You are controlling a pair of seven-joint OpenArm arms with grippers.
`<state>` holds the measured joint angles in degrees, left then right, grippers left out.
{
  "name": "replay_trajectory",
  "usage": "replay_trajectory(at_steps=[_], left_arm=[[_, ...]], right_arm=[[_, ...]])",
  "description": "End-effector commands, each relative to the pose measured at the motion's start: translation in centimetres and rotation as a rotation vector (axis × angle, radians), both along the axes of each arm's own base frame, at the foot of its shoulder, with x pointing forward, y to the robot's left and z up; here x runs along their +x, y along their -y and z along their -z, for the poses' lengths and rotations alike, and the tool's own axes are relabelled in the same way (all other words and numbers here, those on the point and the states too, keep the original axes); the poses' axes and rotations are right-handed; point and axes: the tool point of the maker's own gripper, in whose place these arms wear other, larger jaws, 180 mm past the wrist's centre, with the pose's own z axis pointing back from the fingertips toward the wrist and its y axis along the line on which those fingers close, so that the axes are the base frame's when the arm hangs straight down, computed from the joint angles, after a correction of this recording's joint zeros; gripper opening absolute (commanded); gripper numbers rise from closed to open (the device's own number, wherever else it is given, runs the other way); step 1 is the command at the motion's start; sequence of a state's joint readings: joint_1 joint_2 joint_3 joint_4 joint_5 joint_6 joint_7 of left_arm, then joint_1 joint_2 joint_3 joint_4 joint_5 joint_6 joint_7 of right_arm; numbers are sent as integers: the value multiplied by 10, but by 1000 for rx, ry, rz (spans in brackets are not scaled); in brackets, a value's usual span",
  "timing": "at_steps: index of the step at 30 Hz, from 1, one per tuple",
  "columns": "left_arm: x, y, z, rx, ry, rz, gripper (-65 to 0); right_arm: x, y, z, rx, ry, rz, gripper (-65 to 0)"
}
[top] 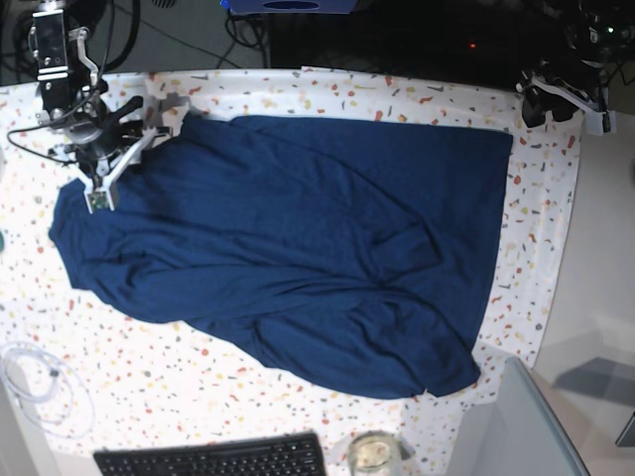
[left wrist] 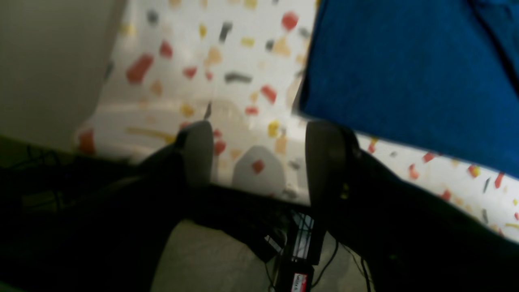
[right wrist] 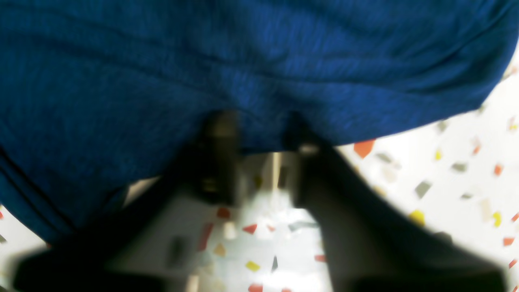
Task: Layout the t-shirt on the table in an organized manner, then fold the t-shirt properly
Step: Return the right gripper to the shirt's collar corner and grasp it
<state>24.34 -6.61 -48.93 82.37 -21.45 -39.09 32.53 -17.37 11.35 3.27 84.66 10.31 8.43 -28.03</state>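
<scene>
Right gripper point(right wrist: 259, 134): its two fingers stand a narrow gap apart at the hem of the t-shirt point(top: 298, 248), tips against or just under the cloth's edge; the blurred wrist view does not settle whether fabric is pinched between them. In the base view this gripper point(top: 164, 111) sits near the table's point(top: 541, 248) far left corner, at the shirt's corner there.

Left gripper point(left wrist: 259, 150): jaws set moderately wide, nothing between them. It hangs over the table's far right corner, just beside the shirt's straight edge point(left wrist: 405, 69) without touching it. In the base view it shows point(top: 556, 94) at that same corner, apart from the cloth.

Count: one t-shirt, two grippers, one table.

The shirt, dark navy, lies spread over most of the speckled surface, from the far left corner to near the right edge. Its right edge runs fairly straight; the near edge slants and is wrinkled, with folds gathered toward the near right. A rounded lobe of cloth stops short of the left edge.

Surroundings: a black keyboard point(top: 213, 458) at the near edge; a glass jar point(top: 373, 454) just beside it on the right; a coil of clear tubing point(top: 40, 387) at the near left corner; a grey panel point(top: 516, 426) at the near right corner. None touches the shirt.
</scene>
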Motion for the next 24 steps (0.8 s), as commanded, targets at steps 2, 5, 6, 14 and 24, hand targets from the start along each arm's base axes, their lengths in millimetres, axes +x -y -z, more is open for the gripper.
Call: replay_trajectory(at_steps=[2, 5, 6, 14, 24], left_arm=[[4, -8, -9, 14, 33, 1, -309], [4, -10, -10, 21, 30, 4, -309], [4, -11, -10, 23, 30, 5, -309], [5, -11, -11, 25, 36, 5, -309], [5, -11, -11, 25, 36, 5, -309]], right_arm=[[6, 5, -7, -7, 33, -1, -638], [4, 6, -6, -8, 28, 2, -650], [-1, 7, -5, -10, 20, 2, -650], [-23, 1, -10, -8, 11, -15, -650], [-39, 8, -6, -27, -20, -24, -650]])
